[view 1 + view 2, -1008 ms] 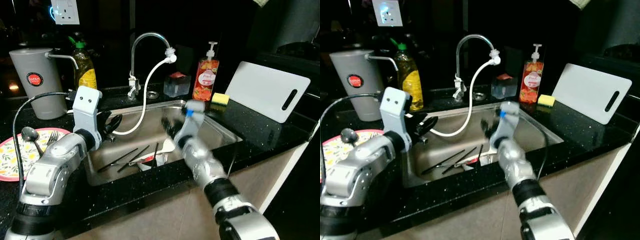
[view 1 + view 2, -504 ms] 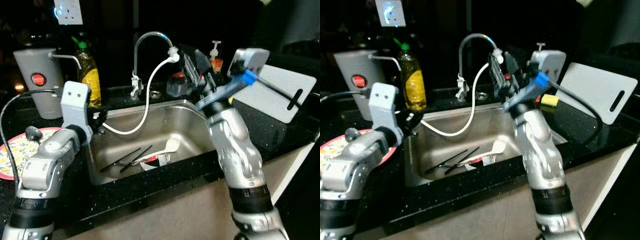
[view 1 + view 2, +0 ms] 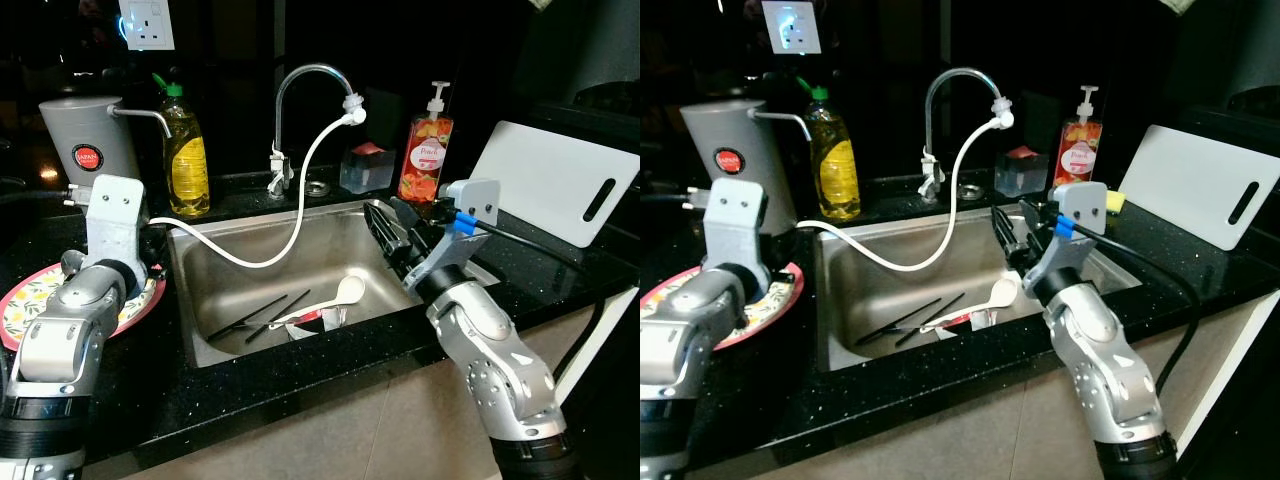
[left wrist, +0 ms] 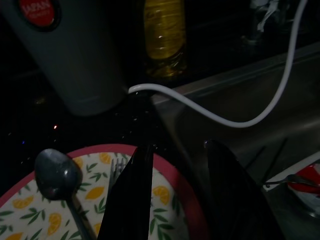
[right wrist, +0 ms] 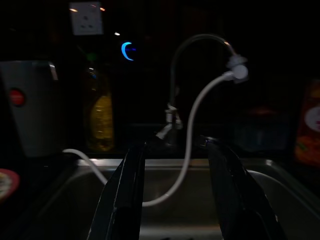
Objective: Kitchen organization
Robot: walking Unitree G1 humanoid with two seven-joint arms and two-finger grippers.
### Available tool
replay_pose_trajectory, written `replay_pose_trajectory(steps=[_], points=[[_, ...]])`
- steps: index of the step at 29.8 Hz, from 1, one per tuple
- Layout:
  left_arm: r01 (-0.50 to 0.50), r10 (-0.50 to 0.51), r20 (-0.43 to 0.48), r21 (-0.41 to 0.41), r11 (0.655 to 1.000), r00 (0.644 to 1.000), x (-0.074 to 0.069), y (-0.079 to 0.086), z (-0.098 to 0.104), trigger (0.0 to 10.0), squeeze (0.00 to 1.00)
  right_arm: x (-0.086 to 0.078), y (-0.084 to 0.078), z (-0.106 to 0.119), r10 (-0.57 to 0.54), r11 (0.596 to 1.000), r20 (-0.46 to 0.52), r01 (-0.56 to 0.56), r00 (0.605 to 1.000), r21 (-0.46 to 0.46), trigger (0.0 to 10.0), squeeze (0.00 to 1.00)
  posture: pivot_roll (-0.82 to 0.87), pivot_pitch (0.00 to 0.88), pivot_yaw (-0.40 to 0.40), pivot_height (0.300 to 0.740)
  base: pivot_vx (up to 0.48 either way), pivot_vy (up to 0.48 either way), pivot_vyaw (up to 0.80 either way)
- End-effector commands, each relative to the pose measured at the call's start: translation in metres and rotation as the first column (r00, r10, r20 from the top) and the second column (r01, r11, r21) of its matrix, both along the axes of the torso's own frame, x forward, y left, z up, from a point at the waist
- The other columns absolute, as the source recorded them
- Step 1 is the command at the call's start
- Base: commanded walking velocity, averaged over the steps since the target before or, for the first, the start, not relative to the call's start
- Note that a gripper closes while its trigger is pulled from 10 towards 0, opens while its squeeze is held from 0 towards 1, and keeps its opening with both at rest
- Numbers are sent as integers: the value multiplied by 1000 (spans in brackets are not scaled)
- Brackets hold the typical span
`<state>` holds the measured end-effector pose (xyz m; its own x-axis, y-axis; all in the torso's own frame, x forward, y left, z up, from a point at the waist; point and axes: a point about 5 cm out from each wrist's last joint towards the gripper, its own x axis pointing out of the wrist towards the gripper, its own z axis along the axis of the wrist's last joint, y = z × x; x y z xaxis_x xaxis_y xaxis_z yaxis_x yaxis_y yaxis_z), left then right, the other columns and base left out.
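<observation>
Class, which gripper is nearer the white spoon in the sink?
Right. The right gripper hangs over the sink's right side, well higher than the white spoon and not directly over it; the left gripper is over the plate, left of the sink.

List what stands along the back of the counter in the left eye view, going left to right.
Grey kettle → yellow dish soap bottle → faucet → small clear container → red pump soap bottle → white cutting board.
</observation>
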<state>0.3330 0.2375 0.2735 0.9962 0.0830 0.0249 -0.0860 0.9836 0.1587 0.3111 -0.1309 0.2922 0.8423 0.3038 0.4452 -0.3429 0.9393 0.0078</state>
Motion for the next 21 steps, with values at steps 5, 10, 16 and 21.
replay_pose_trajectory(steps=[5,10,16,21], points=[[-101,101,-21,-11,995,995,-2,26,1,10000,0,3,-13,3,-65,998,-20,65,998,5,10000,0,-39,52,-24,740,0,0,0],[-144,142,-40,-43,989,989,-2,35,0,10000,0,6,-14,4,-91,996,-27,91,996,19,10000,0,-38,41,-25,740,0,0,0],[-208,196,-172,-53,977,965,-2,47,-15,10000,0,8,-2,4,-54,998,-29,55,998,34,10000,0,-22,29,-35,740,0,0,0],[-227,208,-210,-70,971,955,-4,52,-17,10000,0,9,-1,4,-47,998,-32,48,998,35,10000,0,-11,41,-31,740,0,0,0]])
